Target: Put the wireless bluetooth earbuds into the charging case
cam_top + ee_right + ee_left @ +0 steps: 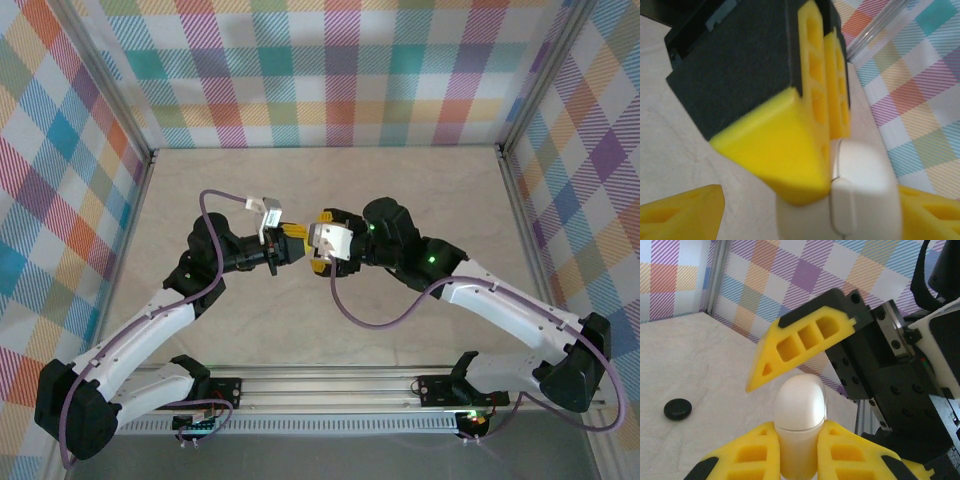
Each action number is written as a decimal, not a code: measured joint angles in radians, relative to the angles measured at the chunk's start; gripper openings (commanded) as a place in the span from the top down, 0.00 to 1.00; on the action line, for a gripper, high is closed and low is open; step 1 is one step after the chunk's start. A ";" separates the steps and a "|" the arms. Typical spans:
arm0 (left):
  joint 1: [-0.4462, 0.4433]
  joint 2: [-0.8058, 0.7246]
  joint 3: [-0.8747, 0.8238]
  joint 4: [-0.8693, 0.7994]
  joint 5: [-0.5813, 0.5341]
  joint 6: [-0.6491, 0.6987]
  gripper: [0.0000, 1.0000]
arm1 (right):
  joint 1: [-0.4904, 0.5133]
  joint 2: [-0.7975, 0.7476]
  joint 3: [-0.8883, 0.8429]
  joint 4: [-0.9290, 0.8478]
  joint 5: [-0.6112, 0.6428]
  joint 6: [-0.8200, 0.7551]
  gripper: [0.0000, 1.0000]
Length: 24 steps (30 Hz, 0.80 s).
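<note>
The white charging case stands out from between the yellow fingers of my left gripper, which is shut on its lower body. Its rounded lid is closed, with the seam showing. My right gripper is open, one finger on each side of the case, not pressing it. One right finger hovers just above the lid. In the top view the left gripper and the right gripper meet tip to tip over the middle of the table. The earbuds are out of view.
A small black round object lies on the beige table to the left of the held case. Plaid walls with metal posts enclose the table. Purple cables loop off both arms.
</note>
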 measured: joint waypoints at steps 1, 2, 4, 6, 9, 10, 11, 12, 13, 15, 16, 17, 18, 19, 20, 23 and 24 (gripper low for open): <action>0.000 0.000 0.001 -0.003 0.000 0.000 1.00 | 0.003 0.000 0.000 0.009 0.007 -0.011 0.22; 0.000 0.000 0.002 -0.004 -0.001 -0.003 1.00 | 0.005 0.000 0.000 0.016 0.012 -0.019 0.23; 0.000 0.000 0.003 -0.008 -0.007 -0.016 1.00 | 0.010 0.001 0.000 0.029 0.020 -0.038 0.26; 0.000 0.000 0.006 -0.018 -0.016 -0.030 1.00 | 0.015 0.006 0.000 0.035 0.029 -0.051 0.30; 0.000 0.002 0.010 -0.032 -0.024 -0.057 1.00 | 0.020 0.021 0.000 0.040 0.049 -0.075 0.37; 0.000 0.002 0.010 -0.039 -0.026 -0.065 1.00 | 0.021 0.027 0.000 0.042 0.058 -0.082 0.40; 0.000 0.002 0.010 -0.047 -0.028 -0.072 1.00 | 0.022 0.031 0.000 0.042 0.066 -0.090 0.43; 0.000 0.002 0.010 -0.054 -0.028 -0.079 1.00 | 0.023 0.034 0.000 0.042 0.074 -0.096 0.45; 0.000 0.002 0.010 -0.060 -0.028 -0.084 1.00 | 0.023 0.038 0.000 0.042 0.083 -0.102 0.49; 0.000 0.003 0.012 -0.074 -0.028 -0.095 1.00 | 0.024 0.039 0.000 0.042 0.095 -0.114 0.55; 0.000 0.004 0.014 -0.077 -0.029 -0.099 1.00 | 0.025 0.040 0.000 0.042 0.100 -0.120 0.58; 0.000 0.004 0.016 -0.080 -0.031 -0.102 1.00 | 0.026 0.040 0.000 0.043 0.103 -0.121 0.61; 0.000 0.004 0.017 -0.079 -0.031 -0.104 1.00 | 0.026 0.040 0.002 0.043 0.105 -0.122 0.63; 0.000 0.004 0.018 -0.080 -0.031 -0.105 1.00 | 0.027 0.040 0.002 0.043 0.108 -0.123 0.66; 0.000 0.004 0.019 -0.080 -0.032 -0.106 1.00 | 0.027 0.040 0.002 0.045 0.109 -0.123 0.68; 0.000 0.008 0.023 -0.087 -0.032 -0.109 1.00 | 0.027 0.040 0.002 0.045 0.112 -0.123 0.72; 0.000 0.008 0.024 -0.087 -0.032 -0.109 1.00 | 0.027 0.040 0.002 0.045 0.113 -0.123 0.72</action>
